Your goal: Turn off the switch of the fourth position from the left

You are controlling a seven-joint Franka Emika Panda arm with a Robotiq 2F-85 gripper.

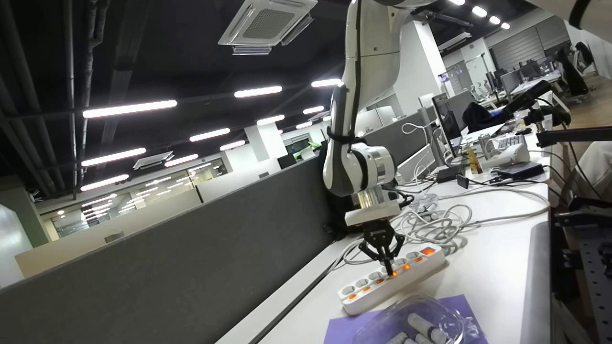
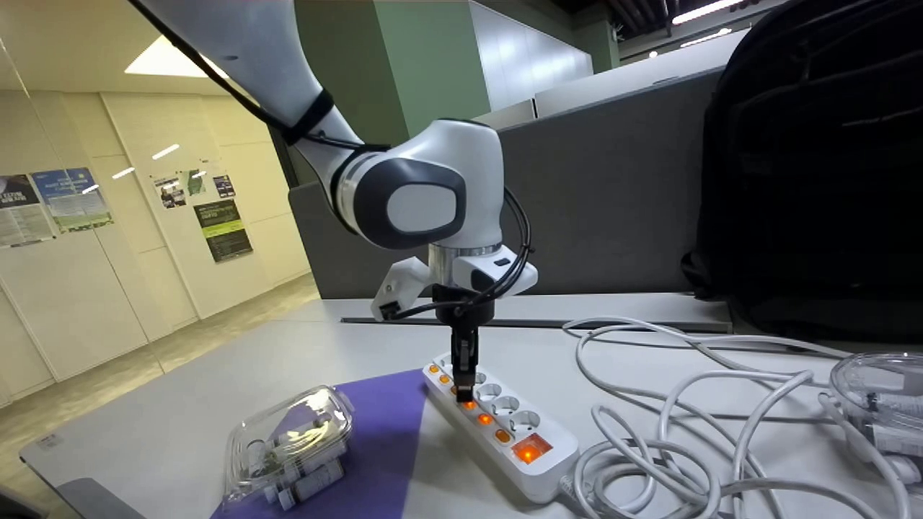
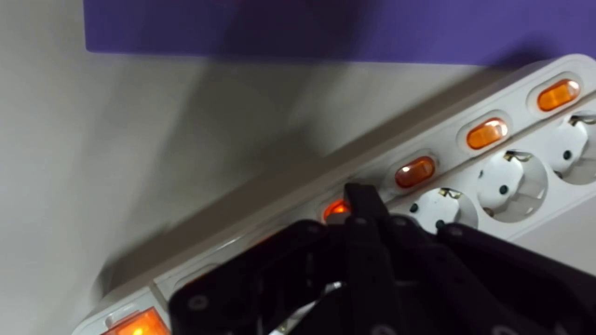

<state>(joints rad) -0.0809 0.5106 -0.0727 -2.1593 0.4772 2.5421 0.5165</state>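
Note:
A white power strip (image 1: 366, 306) lies on the table, with a row of orange switches beside its sockets. It also shows in an exterior view (image 2: 497, 461) and in the wrist view (image 3: 447, 160). The fourth switch from the left (image 1: 394, 274) glows orange; it also glows in an exterior view (image 2: 469, 406) and in the wrist view (image 3: 335, 209), partly hidden by the fingers. My black gripper (image 1: 389, 273) is shut and empty, pointing down. In the wrist view its fingertips (image 3: 365, 197) are at this switch; I cannot tell whether they touch it. The switch beyond (image 3: 415, 171) looks unlit.
A purple sheet (image 2: 389, 432) and a clear plastic box (image 2: 288, 447) with white tubes lie beside the strip. A coiled white cable (image 2: 685, 425) and another clear container (image 2: 880, 396) are at the other end. A grey partition (image 1: 191, 277) and a black backpack (image 2: 815, 166) stand behind.

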